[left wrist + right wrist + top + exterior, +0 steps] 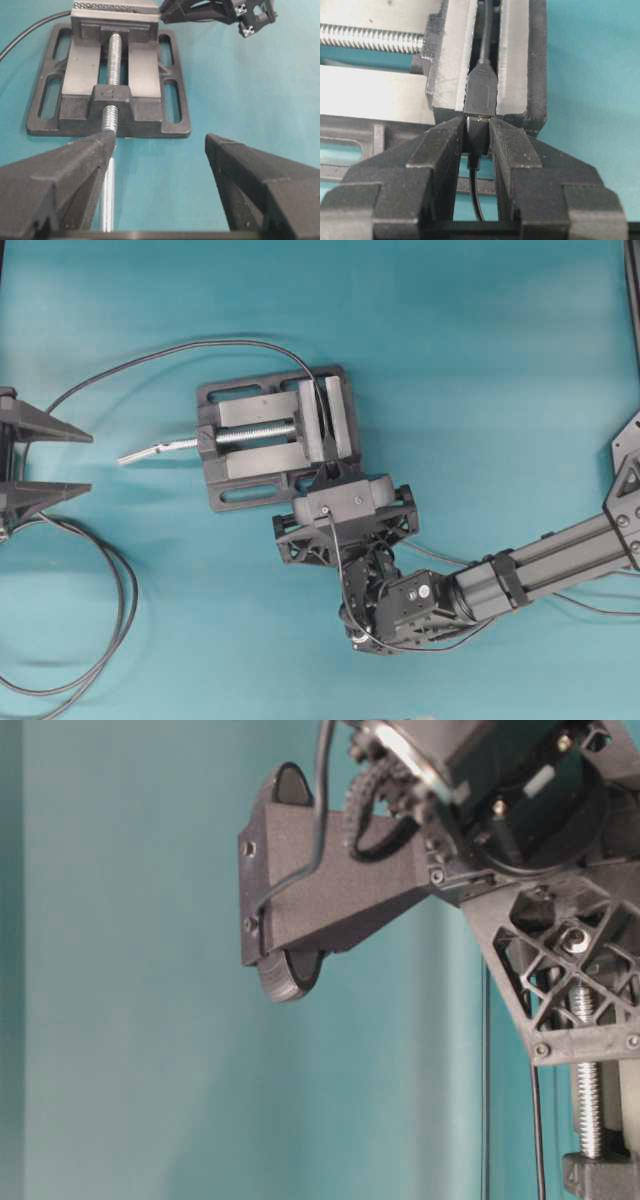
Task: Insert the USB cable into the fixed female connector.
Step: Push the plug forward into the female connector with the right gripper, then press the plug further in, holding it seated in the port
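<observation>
The fixed female connector (481,95) is a small black block clamped between the vise jaws, and its thin lead (200,345) curves off to the back left. My right gripper (479,124) is shut on the USB cable's black plug (478,137), held end-on against the connector. Only a thin sliver of the silver tip (479,116) shows between them. The cable (477,200) trails back between my fingers (445,145). In the overhead view my right gripper (325,473) is at the vise's near side. My left gripper (90,462) is open and empty at the far left.
The dark grey vise (250,455) stands mid-table, and its silver screw handle (150,451) points toward my left gripper (160,142). A grey looped cable (112,620) lies at the front left. The table-level view shows mostly my right wrist (330,900), close and blurred.
</observation>
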You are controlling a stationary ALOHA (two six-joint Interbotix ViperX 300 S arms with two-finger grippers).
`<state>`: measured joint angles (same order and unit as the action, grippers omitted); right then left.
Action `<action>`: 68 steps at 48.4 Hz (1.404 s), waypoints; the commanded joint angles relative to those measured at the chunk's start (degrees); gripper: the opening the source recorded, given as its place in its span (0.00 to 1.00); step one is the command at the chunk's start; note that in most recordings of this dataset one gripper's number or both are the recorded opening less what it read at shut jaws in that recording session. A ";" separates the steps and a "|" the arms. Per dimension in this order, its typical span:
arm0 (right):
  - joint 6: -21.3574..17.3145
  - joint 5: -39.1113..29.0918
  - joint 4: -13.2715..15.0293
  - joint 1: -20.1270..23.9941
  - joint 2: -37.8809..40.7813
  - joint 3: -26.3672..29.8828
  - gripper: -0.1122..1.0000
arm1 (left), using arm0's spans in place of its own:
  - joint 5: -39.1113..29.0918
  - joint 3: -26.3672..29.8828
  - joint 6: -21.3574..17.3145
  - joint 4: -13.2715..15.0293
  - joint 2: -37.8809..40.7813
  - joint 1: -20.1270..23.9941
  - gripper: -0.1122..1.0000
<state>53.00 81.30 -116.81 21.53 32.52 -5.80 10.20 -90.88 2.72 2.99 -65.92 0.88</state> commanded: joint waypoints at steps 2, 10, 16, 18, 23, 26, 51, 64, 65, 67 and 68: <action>0.79 0.53 1.41 -3.25 -1.32 1.14 0.29 | 0.26 0.70 0.44 -0.18 0.79 -0.09 0.89; 1.14 0.35 1.32 -3.52 -1.32 1.14 0.29 | 0.18 0.70 0.44 -0.18 0.79 -0.09 0.89; 1.32 0.53 1.32 -3.78 -1.32 1.23 0.29 | 0.26 0.70 0.44 -0.18 0.79 -0.09 0.89; 1.32 0.53 1.32 -3.96 -1.32 1.23 0.29 | 0.26 0.70 0.44 -0.18 0.79 -0.09 0.89; 1.41 0.35 1.32 -4.57 -1.32 1.23 0.29 | 0.26 0.70 0.44 -0.18 0.79 -0.09 0.89; 1.41 0.09 1.32 -4.92 -1.23 1.23 0.29 | 0.26 0.70 0.44 -0.18 0.79 -0.09 0.89; 2.64 -1.67 1.41 -8.44 -1.32 1.32 0.29 | 0.26 0.70 0.44 -0.18 0.79 -0.09 0.89; 2.99 -2.11 1.58 -10.46 -1.32 1.23 0.29 | 0.26 0.79 0.44 -0.18 0.79 -0.09 0.89; 2.99 -2.11 1.58 -10.63 -1.23 1.32 0.29 | 0.26 0.70 0.44 -0.18 0.79 -0.09 0.89; 2.99 -2.11 1.76 -10.99 -1.32 1.32 0.29 | 0.26 0.70 0.44 -0.18 0.79 -0.09 0.89; 2.99 -2.20 1.76 -11.16 -1.32 1.32 0.29 | 0.18 0.70 0.44 -0.09 0.79 -0.09 0.89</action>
<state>55.81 79.80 -116.81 20.13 32.34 -5.45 10.11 -90.88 2.72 3.08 -65.92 0.88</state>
